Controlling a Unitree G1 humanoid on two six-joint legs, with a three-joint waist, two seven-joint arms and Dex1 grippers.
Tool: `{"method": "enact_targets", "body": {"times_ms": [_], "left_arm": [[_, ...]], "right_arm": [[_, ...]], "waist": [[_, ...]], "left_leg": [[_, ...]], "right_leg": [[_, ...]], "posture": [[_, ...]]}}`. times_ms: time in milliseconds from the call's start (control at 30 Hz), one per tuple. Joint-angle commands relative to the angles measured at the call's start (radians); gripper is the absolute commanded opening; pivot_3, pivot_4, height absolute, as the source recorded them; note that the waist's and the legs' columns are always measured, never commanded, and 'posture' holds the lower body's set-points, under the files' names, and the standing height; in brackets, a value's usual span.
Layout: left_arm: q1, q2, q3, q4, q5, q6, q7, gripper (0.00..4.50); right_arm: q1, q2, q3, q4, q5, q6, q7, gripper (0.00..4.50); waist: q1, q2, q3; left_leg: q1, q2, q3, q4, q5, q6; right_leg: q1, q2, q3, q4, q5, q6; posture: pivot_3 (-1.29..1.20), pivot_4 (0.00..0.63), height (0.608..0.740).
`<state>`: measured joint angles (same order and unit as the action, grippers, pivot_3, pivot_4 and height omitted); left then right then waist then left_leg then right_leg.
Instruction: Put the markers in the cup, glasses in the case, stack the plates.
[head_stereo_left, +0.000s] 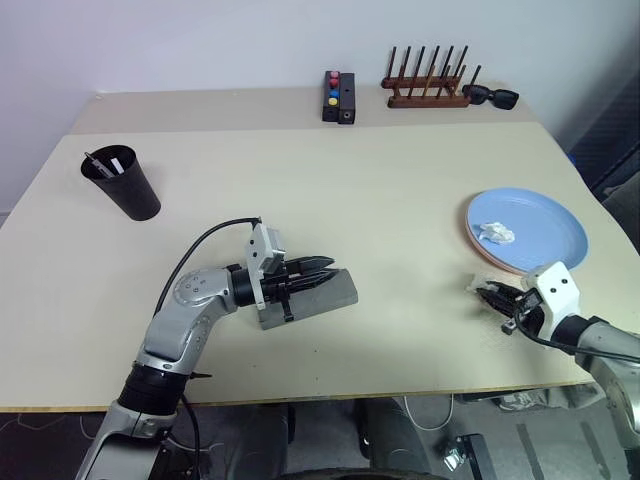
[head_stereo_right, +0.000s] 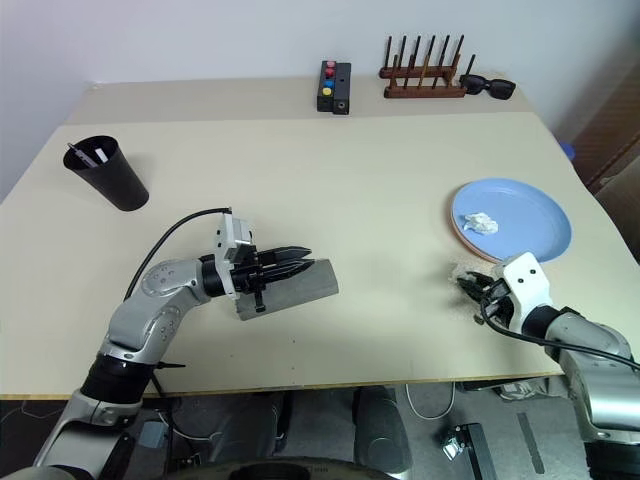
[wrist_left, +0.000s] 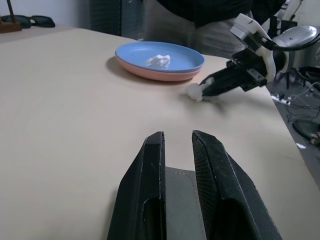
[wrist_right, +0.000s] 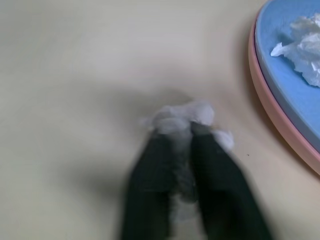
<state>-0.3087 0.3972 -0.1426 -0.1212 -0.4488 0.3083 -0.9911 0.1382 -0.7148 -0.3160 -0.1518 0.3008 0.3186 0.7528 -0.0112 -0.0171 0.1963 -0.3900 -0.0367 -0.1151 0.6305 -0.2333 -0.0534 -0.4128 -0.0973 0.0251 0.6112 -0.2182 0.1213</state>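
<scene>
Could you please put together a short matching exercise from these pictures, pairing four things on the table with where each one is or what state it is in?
Things:
1. black cup
2. blue plate
3. grey case
4. sunglasses

Places or states:
A. beside the wooden rack at the far edge
B. gripped by the left gripper
C. stacked on the pink plate, crumpled tissue on it
D. far left of the table, markers inside

Pairs: 1-D, 2-C, 3-B, 4-A
</scene>
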Motion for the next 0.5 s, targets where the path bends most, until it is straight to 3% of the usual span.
{"method": "enact_targets", "body": {"times_ms": [33, 133, 333, 400, 500], "left_arm": [[-0.009, -0.003, 0.002, -0.034, -0.009, 0.002, 0.002, 0.82], [-0.006, -0.004, 0.002, -0.038, -0.008, 0.004, 0.003, 0.82], [-0.005, -0.008, 0.000, -0.042, -0.006, 0.006, 0.006, 0.82], [-0.005, -0.010, -0.001, -0.042, -0.006, 0.006, 0.008, 0.82], [-0.005, -0.011, -0.001, -0.044, -0.006, 0.008, 0.014, 0.82]], "right_arm": [[-0.032, 0.021, -0.013, -0.063, 0.056, -0.010, 0.008, 0.01], [-0.121, 0.059, -0.046, -0.074, 0.092, -0.025, -0.047, 0.01], [-0.279, 0.019, -0.037, 0.162, -0.148, -0.097, -0.297, 0.01], [-0.289, 0.006, -0.031, 0.211, -0.167, -0.097, -0.309, 0.01], [-0.290, 0.012, -0.027, 0.222, -0.162, -0.112, -0.298, 0.81]], "waist": [[0.000, 0.000, 0.000], [-0.004, 0.000, 0.000], [0.012, 0.000, 0.000], [0.023, 0.000, 0.000], [0.021, 0.001, 0.000]], "left_leg": [[0.000, 0.000, 0.000, 0.000, 0.000, 0.000], [0.000, 0.000, 0.000, 0.000, 0.000, 0.000], [-0.001, 0.000, -0.001, 0.000, 0.000, 0.000], [-0.001, -0.001, -0.001, -0.001, 0.000, 0.000], [-0.002, -0.001, 0.000, -0.002, 0.000, 0.000]], "right_leg": [[0.000, 0.000, 0.000, 0.000, 0.000, 0.000], [0.000, 0.000, 0.000, 0.000, 0.000, 0.000], [0.000, 0.000, -0.001, 0.000, 0.000, -0.001], [0.000, 0.000, -0.001, -0.002, 0.002, -0.003], [-0.001, 0.000, 0.000, -0.003, 0.002, -0.003]], "posture": [[0.00, 0.150, 0.739], [0.00, 0.150, 0.739], [0.00, 0.150, 0.739], [0.00, 0.150, 0.739], [0.00, 0.150, 0.739]]}}
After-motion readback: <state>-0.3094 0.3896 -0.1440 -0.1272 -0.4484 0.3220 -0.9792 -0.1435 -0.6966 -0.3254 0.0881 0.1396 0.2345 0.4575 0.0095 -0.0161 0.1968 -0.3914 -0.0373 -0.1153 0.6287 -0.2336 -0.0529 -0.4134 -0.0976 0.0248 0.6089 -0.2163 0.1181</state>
